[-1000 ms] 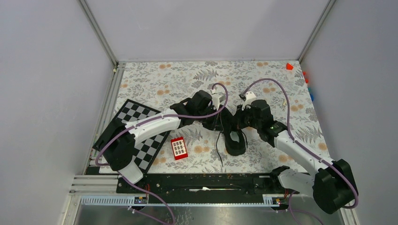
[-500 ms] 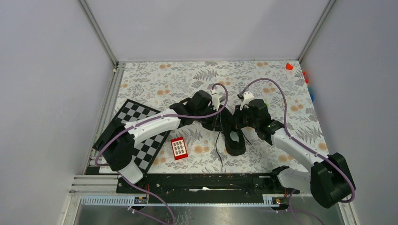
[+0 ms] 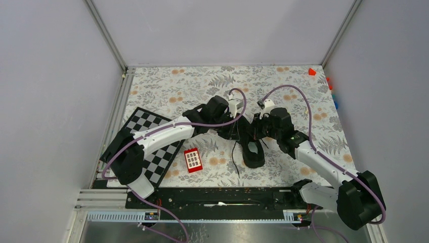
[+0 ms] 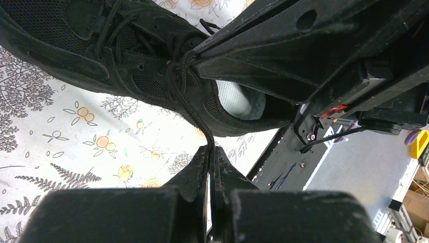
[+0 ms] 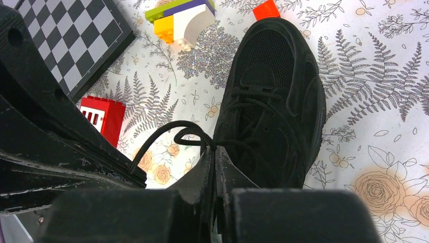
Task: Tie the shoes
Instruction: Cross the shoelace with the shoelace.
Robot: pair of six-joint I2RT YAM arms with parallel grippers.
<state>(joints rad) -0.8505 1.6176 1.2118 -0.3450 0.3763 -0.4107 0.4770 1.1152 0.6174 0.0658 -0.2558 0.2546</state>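
My left claw (image 4: 210, 150) is pressed shut. It pinches a thin black lace (image 4: 196, 109). The lace runs up tight from my tips to the all-black low cloth sneaker with a pale grey inside (image 4: 101, 55). The sneaker fills the upper left of that view, and its open mouth sits in the middle.

My right claw (image 5: 215, 152) is pressed shut too. It looks to be pinching a looped black lace (image 5: 174, 132). That lace curls into a small loop just left of my tips, in the middle of the frame. In this view the sneaker lies just past my tips, right of the middle, with its toe toward the top edge.

From above, both claws meet right over the sneaker in the middle of the flowered bench (image 3: 167, 91). A little red plastic block with holes (image 3: 192, 159) lies near it at the lower left. A black and white checked board (image 3: 146, 124) lies further left.

I think I am making the knot, with one lace in each claw. No bow is tied yet. Next I should pull both laces apart, softly and evenly. The sneaker looks light, so a hard tug could drag or tip it.
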